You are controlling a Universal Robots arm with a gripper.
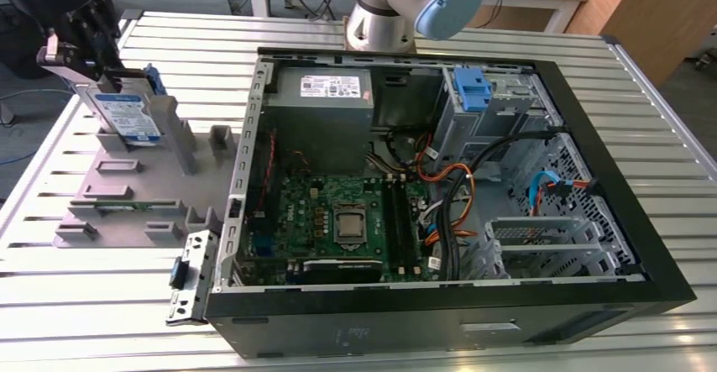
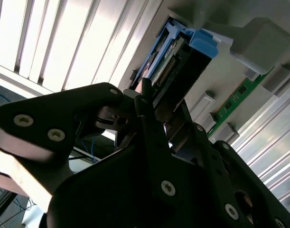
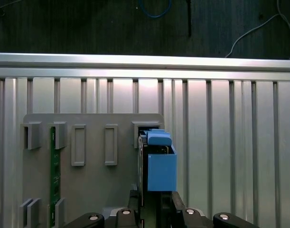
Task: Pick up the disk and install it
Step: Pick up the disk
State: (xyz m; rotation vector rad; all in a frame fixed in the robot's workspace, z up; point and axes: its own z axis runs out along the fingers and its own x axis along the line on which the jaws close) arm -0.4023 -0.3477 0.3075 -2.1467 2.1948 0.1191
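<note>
Silver slatted table [image 3: 230, 142], dark floor [image 3: 88, 23] beyond; tool [image 3: 156, 209] astride the disk [image 3: 161, 171], grip uncertain.

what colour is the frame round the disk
Blue. On the disk it shows best in the first wrist view.

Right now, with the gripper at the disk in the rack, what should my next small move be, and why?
Probably opening the jaws to let go of the disk. The gripper sits at the top edge of the disk, which stands upright in a slot of the grey rack, outside the open computer case. A sideways pull could jam it against the slot.
</note>
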